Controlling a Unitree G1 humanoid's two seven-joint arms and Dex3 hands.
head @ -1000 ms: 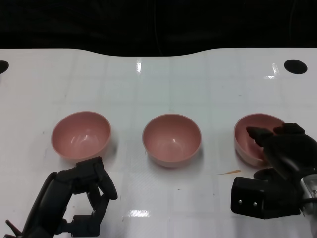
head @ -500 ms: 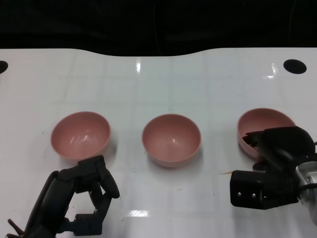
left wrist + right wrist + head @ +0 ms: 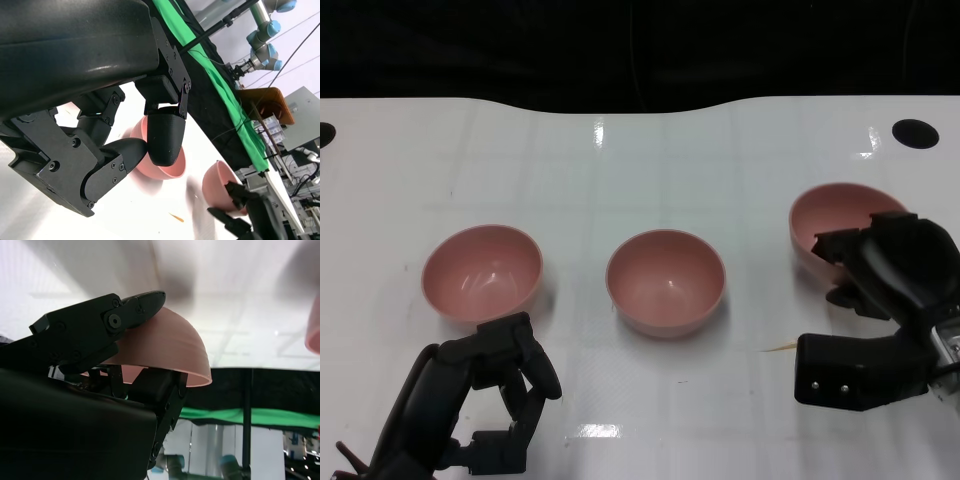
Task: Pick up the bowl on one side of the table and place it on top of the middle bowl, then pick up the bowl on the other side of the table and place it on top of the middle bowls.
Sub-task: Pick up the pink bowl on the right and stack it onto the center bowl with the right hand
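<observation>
The right bowl (image 3: 830, 226) is held by the right hand (image 3: 892, 268), whose fingers close over its near rim; in the head view the bowl tips with its opening away from the middle of the table. The right wrist view shows what the head view does not: one finger (image 3: 107, 320) lies across the bowl's (image 3: 165, 350) outer wall while another reaches inside under the rim, so the rim is pinched between them. Whether the bowl is clear of the table (image 3: 650, 170) cannot be told.

There are three pink bowls in all. The middle bowl (image 3: 666, 281) and the left bowl (image 3: 482, 272) sit upright on the white table, well apart from each other.

The left hand (image 3: 480, 400) is near the table's front edge, just in front of the left bowl, its fingers curled inward with nothing in them and touching no bowl. The left wrist view shows its own hand (image 3: 125, 145) with curled fingers, the middle bowl (image 3: 172, 167) behind them, and farther off the right bowl (image 3: 220, 185) with the right hand (image 3: 245, 210) at it.
</observation>
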